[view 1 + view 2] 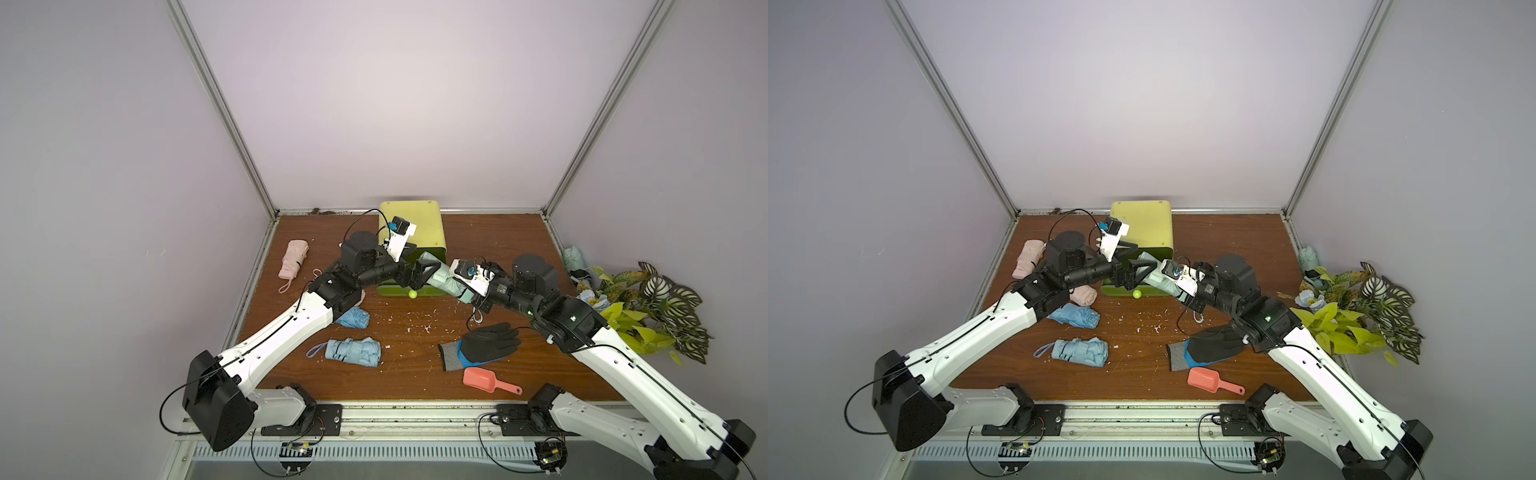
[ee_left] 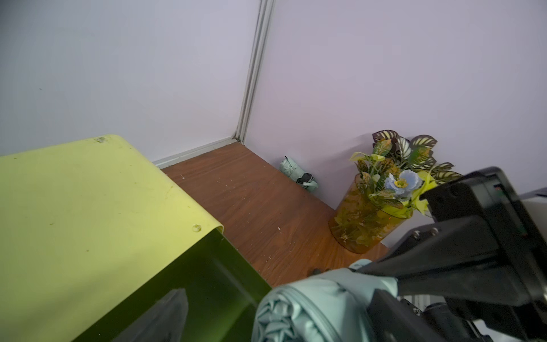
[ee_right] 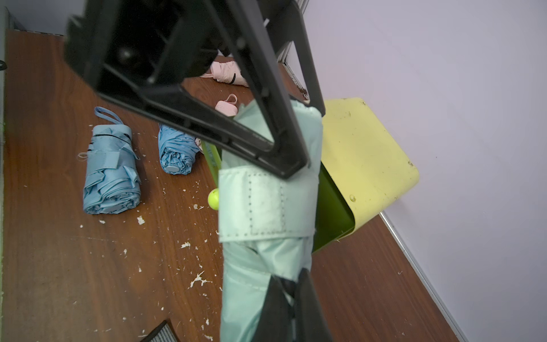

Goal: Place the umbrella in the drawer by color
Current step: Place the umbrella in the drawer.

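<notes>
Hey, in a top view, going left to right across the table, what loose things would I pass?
Far pink umbrella → nearer blue umbrella → drawer's green knob → black glove → plant.

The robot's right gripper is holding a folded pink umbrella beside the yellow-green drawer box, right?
Not quite: the folded umbrella in the right gripper is pale mint green, not pink. The right wrist view shows it held beside the yellow-green drawer box.
</notes>
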`<state>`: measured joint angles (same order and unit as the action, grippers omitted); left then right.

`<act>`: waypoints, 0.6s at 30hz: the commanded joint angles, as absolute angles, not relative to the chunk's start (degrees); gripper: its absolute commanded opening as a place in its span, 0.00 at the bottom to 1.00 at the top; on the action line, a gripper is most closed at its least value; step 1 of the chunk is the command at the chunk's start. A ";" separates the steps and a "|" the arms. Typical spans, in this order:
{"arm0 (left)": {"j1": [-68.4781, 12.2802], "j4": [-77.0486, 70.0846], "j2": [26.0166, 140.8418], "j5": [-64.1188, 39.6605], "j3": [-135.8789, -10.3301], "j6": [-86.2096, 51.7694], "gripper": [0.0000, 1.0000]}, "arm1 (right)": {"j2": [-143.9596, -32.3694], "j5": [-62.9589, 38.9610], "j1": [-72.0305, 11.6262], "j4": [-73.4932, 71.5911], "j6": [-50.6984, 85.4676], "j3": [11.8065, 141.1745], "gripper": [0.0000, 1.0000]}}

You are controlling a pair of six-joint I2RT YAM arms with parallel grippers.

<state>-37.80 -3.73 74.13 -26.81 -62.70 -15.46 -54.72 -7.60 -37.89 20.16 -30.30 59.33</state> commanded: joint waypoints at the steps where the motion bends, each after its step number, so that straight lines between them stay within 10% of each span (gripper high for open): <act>1: -38.06 -6.92 74.54 -34.73 -61.46 -15.25 1.00 | -52.08 -6.85 -38.23 11.43 -30.12 61.45 0.00; 4: -38.06 -8.93 74.48 -37.38 -61.00 -16.03 0.91 | -51.65 -5.03 -38.23 10.00 -30.21 61.14 0.00; 11: -38.10 -8.58 75.92 -38.75 -63.87 -17.39 0.08 | -50.53 -4.72 -38.24 8.05 -29.82 60.19 0.00; 13: -38.08 -7.23 75.82 -34.97 -65.39 -17.75 0.00 | -50.12 -3.59 -38.28 7.96 -29.69 59.78 0.00; 18: -38.06 -4.29 72.41 -18.36 -66.75 -16.90 0.00 | -47.71 -1.13 -38.24 7.19 -27.93 57.99 0.57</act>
